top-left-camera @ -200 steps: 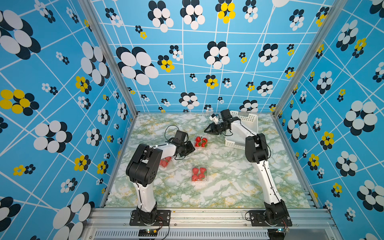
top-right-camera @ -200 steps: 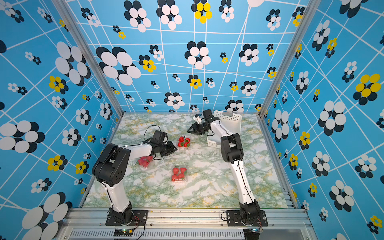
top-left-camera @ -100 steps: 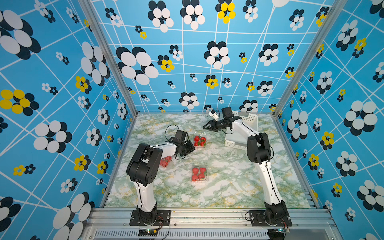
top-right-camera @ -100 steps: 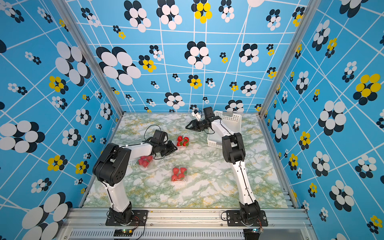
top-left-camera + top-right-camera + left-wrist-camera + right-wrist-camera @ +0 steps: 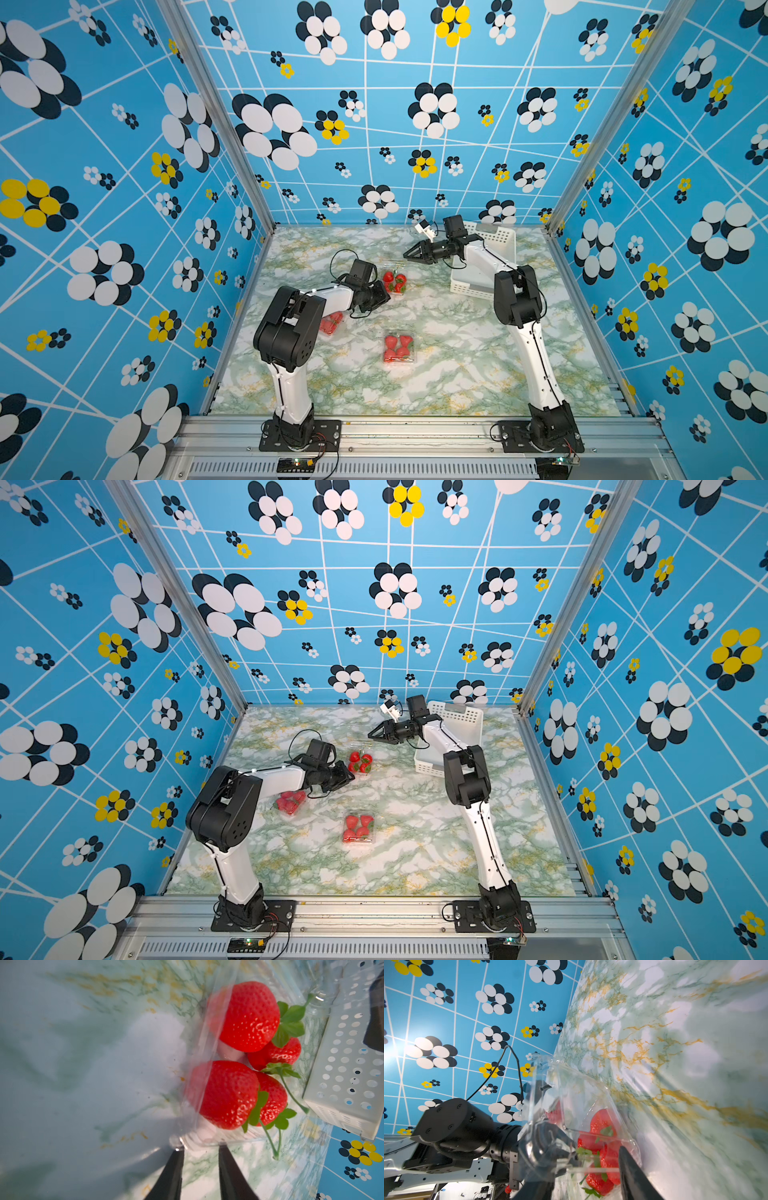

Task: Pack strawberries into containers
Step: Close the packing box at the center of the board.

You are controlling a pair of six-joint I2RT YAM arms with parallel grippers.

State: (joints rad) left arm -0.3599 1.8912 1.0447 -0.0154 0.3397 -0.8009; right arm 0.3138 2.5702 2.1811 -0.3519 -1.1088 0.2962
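I judge the punnet [image 5: 204, 1022] thin, springy and slick, and the strawberries [image 5: 247, 1016] bruise easily, so grip the rim. The left gripper [image 5: 199, 1148] is narrowly parted there, seemingly empty. The right gripper [image 5: 409, 254] is half-open and empty.

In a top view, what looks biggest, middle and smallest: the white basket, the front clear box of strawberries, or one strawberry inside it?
1. white basket
2. front clear container
3. strawberry inside it
The differences are plain, so there are no ties.

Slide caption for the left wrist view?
Four strawberries in a clear container, left end effector at its rim, white basket beside.
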